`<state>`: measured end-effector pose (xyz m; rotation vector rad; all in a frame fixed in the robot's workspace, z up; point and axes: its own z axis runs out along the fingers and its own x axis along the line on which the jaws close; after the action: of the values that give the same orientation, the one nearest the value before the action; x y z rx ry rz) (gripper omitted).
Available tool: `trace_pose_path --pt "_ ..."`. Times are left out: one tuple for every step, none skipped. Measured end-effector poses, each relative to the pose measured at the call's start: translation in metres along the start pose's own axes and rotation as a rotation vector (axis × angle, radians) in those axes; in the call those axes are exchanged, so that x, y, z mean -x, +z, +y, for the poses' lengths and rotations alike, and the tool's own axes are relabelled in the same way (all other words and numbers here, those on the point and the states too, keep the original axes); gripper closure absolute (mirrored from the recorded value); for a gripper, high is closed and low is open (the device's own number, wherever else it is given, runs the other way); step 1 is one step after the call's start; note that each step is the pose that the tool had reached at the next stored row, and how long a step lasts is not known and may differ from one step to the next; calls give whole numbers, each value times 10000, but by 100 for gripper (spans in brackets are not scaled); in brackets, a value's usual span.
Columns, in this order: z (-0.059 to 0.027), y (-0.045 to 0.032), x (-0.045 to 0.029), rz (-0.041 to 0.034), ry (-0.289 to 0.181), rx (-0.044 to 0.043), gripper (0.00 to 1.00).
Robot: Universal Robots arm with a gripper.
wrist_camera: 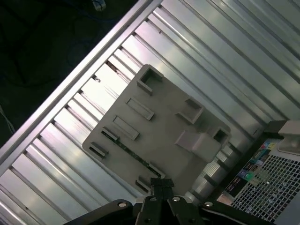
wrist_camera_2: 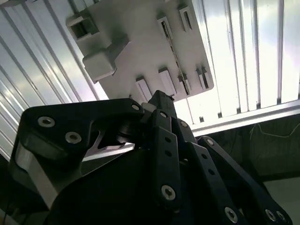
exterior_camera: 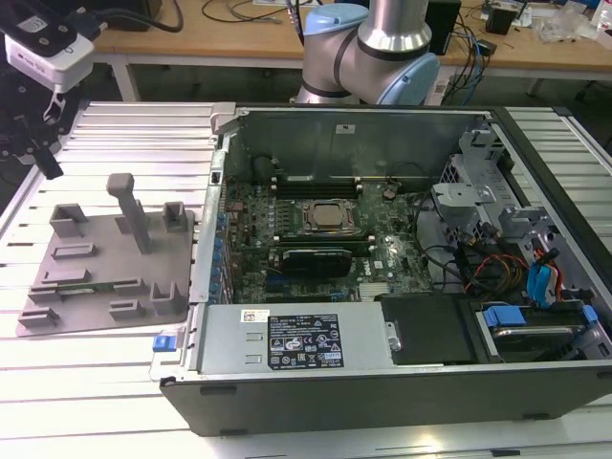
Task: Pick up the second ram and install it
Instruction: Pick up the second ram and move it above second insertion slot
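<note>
Slatted table: gripper, claw pinched closed, is hovering above gray tray; second ram lying in tray.

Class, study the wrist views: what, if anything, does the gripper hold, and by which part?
Nothing. The gripper, shut, hangs above the gray holder, where the ram lies in its slot, untouched.
</note>
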<state>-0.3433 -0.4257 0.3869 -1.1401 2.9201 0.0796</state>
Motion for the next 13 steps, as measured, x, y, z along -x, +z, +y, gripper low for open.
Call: trace_pose_path --pt "0 0 0 3 -76 2 92" --pt "0 0 0 8 -176 4 92" --pt "0 0 0 13 -298 7 92" --pt "0 0 0 24 -535 13 92" --pt "0 0 0 30 -686 16 92" --pt "0 0 0 37 -828 20 92" --pt "0 0 0 44 -987 24 92" --pt "0 0 0 48 -1069 26 92" --pt "0 0 0 54 -1208 29 92" --pt "0 0 0 60 -1345 32 92" --pt "0 0 0 64 -1430 34 92" --pt "0 0 0 69 -1543 37 92" --pt "0 0 0 76 -1692 40 92"
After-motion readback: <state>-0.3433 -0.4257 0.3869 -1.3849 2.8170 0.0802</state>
